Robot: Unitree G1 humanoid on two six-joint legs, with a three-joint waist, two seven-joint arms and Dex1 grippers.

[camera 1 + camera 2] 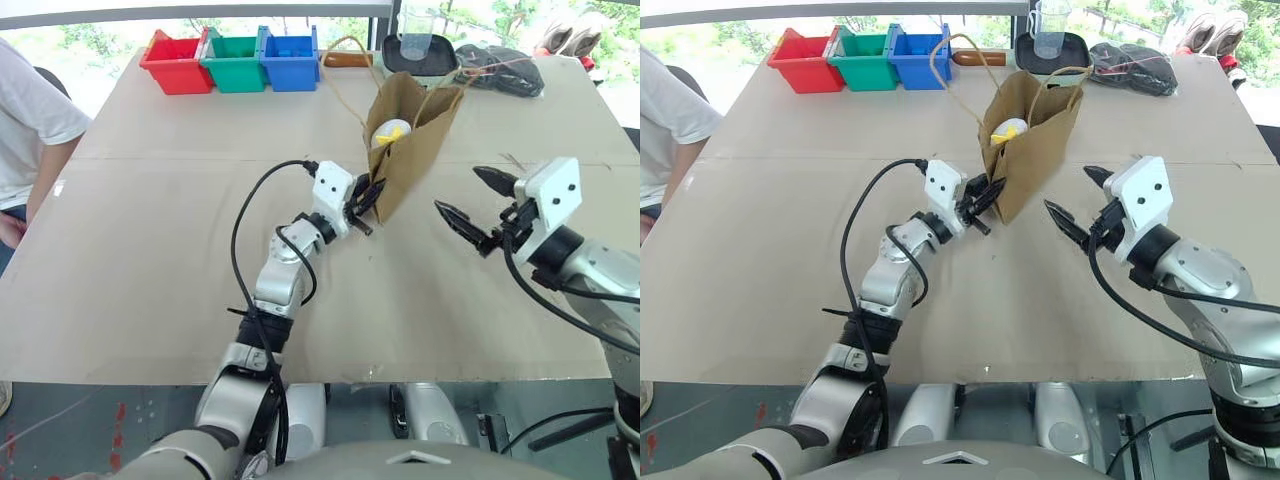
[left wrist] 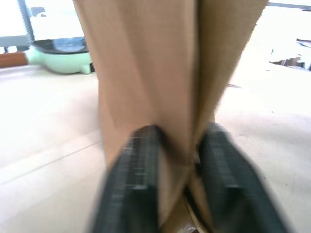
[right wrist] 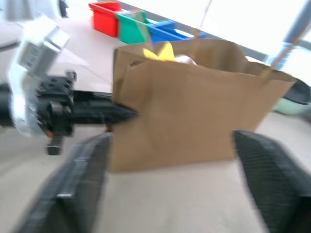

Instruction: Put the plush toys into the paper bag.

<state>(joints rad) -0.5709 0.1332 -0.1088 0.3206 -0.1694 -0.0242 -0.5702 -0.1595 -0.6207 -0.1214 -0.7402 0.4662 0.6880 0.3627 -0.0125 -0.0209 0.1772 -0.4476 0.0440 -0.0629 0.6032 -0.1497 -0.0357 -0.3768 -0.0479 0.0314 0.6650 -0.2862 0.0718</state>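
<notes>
Two grippers work at mid-desk. From the head views, the paper bag (image 1: pixel 415 140) stands upright toward the far edge of the desk (image 1: pixel 150 260), mouth open, and a white plush toy (image 1: pixel 390 131) with a yellow crest sits inside at the top. The left gripper (image 1: pixel 366 203) is pinched on the bag's near side fold. The right gripper (image 1: pixel 478 210) hangs just beside the bag on its other side, fingers spread and holding nothing. Red, green and blue bins (image 1: pixel 235 62) line the far edge near the left corner.

Left wrist view: both fingers (image 2: pixel 133 187) press the brown paper fold between them.

Right wrist view: spread fingers (image 3: pixel 73 191) frame the bag; the image is blurred, but yellow crest apparently shows above the rim.
</notes>
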